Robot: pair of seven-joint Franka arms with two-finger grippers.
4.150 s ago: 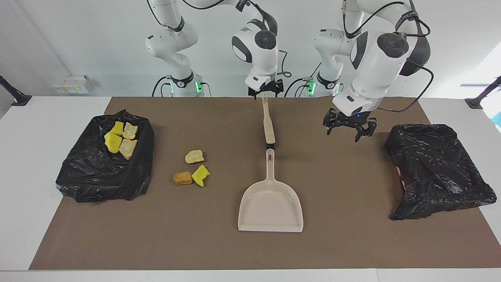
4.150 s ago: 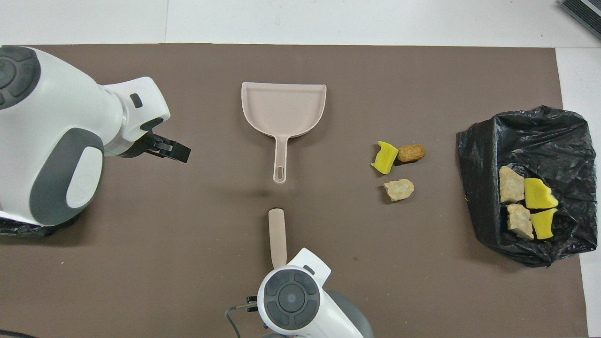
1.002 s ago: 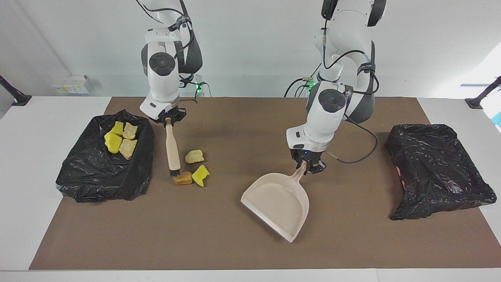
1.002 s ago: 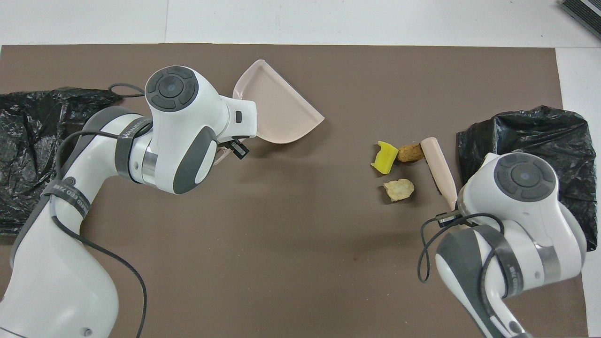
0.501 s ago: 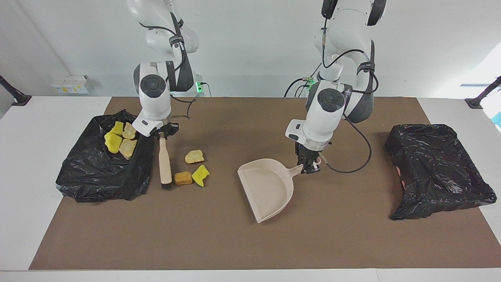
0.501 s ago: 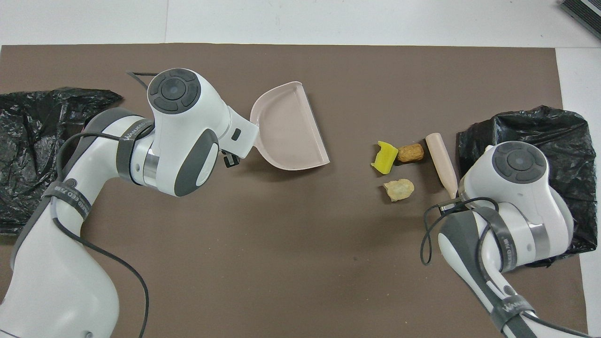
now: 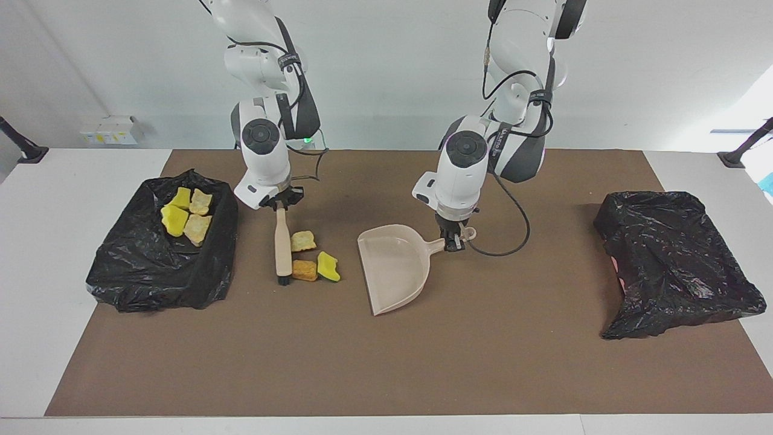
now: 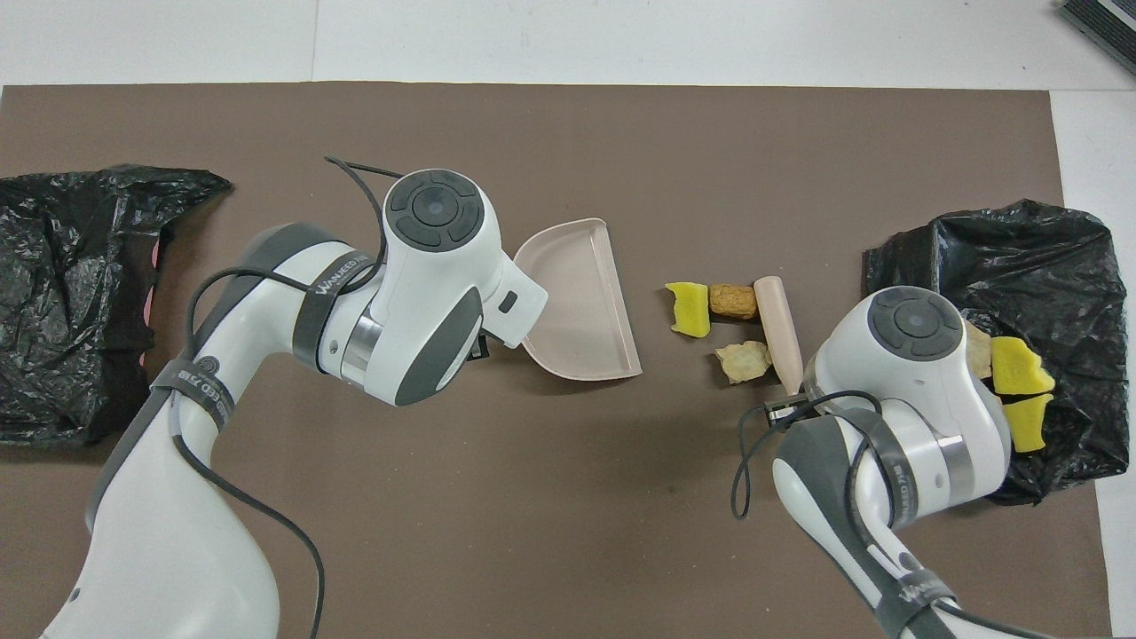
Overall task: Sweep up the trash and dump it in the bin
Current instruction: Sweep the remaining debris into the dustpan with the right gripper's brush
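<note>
Three trash scraps lie together on the brown mat: a tan chunk (image 7: 302, 241) (image 8: 744, 361), a brown chunk (image 7: 305, 270) (image 8: 733, 301) and a yellow sponge piece (image 7: 328, 266) (image 8: 688, 309). My right gripper (image 7: 282, 207) is shut on the beige brush (image 7: 281, 241) (image 8: 779, 333), whose bristle end rests on the mat against the scraps, on their bin side. My left gripper (image 7: 454, 243) is shut on the handle of the beige dustpan (image 7: 395, 266) (image 8: 577, 302), whose open mouth faces the scraps a short gap away. The overhead view hides the left gripper under its arm.
A bin lined with a black bag (image 7: 151, 272) (image 8: 1047, 240) stands at the right arm's end of the table with several scraps (image 7: 184, 214) (image 8: 1012, 368) in it. A second black bag (image 7: 676, 260) (image 8: 62, 293) lies at the left arm's end.
The brush has pushed the three scraps toward the dustpan. The left gripper has brought the dustpan closer to them and turned its mouth to face them.
</note>
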